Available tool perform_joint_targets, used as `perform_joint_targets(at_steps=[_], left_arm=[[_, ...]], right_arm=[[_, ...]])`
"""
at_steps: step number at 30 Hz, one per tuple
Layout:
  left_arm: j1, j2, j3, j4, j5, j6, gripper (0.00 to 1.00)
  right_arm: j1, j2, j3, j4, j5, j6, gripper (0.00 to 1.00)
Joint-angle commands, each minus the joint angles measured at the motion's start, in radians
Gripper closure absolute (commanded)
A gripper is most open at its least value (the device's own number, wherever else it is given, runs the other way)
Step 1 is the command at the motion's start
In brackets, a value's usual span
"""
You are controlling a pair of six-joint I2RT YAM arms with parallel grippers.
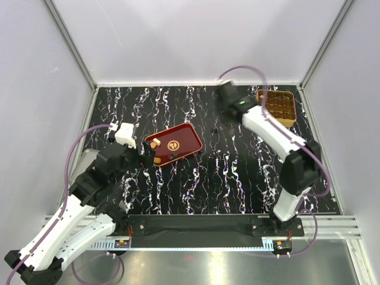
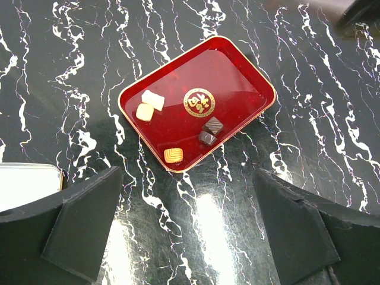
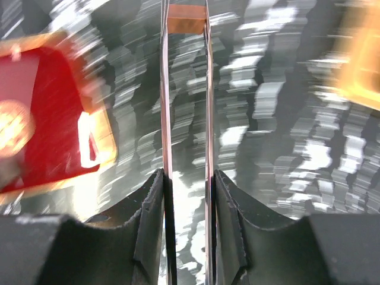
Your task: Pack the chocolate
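Five chocolates (image 2: 173, 155) lie on the red tray (image 2: 237, 77) at centre frame: two pale, one tan, two dark. Our left end effector (image 2: 187, 178) hangs spread wide at lower frame; the right end effector (image 3: 186, 44), blurred, pinches a brown piece (image 3: 186, 22) over the bench (image 2: 309, 119), golden box (image 1: 278, 107) at upper right.

Six chocolate lumps (image 2: 152, 99) (three pale, two dark, one brown); one red tray (image 2: 237, 77); one golden box (image 1: 293, 113); one tongs (image 3: 166, 119)

Table (image 1: 237, 178): black top with white marble veining. Red tray (image 1: 187, 136) lies left of centre, skewed to the edges. Golden compartment box (image 1: 293, 110) sits in the far right corner. Flat white item (image 2: 24, 181) near the left edge, partly hidden.
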Motion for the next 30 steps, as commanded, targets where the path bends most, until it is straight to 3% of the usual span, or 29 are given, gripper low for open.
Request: perform_joint_targets(at_steps=[1, 11, 18, 30], left_arm=[[0.0, -0.015, 0.006, 0.035, -0.004, 0.001, 0.01], [0.002, -0.012, 0.006, 0.036, 0.003, 0.002, 0.01], [0.0, -0.011, 0.006, 0.039, 0.006, 0.002, 0.01], [0.0, -0.003, 0.006, 0.041, 0.007, 0.005, 0.01]], right_arm=[[-0.152, -0.115, -0.011, 0.015, 0.018, 0.019, 0.6], [-0.528, -0.013, 0.085, 0.001, 0.03, 0.068, 0.59], [-0.639, 0.07, 0.168, -0.004, 0.032, 0.068, 0.59], [-0.709, 0.151, 0.227, -0.011, 0.041, 0.045, 0.59]])
